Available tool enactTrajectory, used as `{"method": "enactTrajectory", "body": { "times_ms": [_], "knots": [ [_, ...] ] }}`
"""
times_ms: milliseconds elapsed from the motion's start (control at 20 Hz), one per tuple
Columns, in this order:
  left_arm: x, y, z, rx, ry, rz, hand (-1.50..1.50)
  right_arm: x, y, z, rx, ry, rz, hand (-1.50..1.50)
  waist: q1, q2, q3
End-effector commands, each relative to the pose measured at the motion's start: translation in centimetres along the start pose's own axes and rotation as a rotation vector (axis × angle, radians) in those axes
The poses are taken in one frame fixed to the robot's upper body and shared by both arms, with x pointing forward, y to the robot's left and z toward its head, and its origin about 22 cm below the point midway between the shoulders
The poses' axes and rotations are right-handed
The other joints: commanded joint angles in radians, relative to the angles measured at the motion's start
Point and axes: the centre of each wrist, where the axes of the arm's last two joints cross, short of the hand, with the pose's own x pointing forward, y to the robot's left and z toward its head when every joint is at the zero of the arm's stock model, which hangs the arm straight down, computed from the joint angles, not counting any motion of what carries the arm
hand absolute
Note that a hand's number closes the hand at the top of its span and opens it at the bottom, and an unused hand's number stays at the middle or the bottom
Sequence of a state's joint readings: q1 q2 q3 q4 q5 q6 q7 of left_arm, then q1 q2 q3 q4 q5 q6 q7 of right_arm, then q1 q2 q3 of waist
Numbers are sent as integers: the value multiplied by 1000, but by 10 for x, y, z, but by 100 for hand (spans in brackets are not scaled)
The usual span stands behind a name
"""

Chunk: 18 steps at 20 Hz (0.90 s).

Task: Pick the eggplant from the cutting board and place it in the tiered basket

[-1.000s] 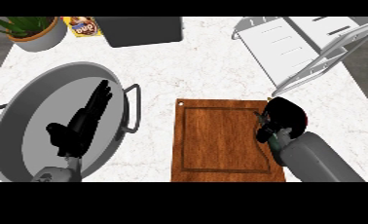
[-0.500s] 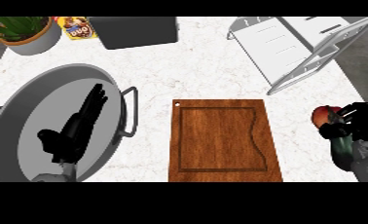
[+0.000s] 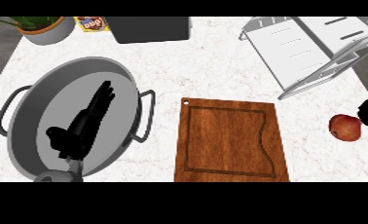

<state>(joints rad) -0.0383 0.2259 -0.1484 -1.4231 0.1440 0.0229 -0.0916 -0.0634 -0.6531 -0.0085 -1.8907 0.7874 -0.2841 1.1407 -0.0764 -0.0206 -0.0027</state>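
One left robot hand point(image 3: 82, 125) open over pan point(image 3: 43, 96); eggplant unseen

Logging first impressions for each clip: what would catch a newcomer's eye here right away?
The big grey pan at the left, with the robot's left hand lying open over it, fingers straight. Next the bare wooden cutting board in the lower middle, nothing on it. Then a red round fruit at the right edge, just below a dark shape cut off by the frame, and the white tiered basket at upper right.
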Motion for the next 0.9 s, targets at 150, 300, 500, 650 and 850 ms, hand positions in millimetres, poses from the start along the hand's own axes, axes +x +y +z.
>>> {"method": "enactTrajectory", "body": {
  "times_ms": [150,300,500,650,850],
  "knots": [
    [12,-7,-18,-67,-2,-18,0,49,-58,7,-111,171,-102,150,73,20,0],
    [5,-16,-26,-92,-12,-14,0,75,-73,-27,-136,182,-126,150,89,26,-1],
    [14,-12,-20,-122,-14,-17,0,101,-77,-45,-92,200,-126,150,107,24,0],
    [8,-13,-20,-118,-25,-5,0,116,-80,-80,-106,219,-155,150,114,27,1],
    [16,-18,-42,-113,-29,1,0,127,-51,-105,-40,213,-152,150,105,31,2]
  ]
}}
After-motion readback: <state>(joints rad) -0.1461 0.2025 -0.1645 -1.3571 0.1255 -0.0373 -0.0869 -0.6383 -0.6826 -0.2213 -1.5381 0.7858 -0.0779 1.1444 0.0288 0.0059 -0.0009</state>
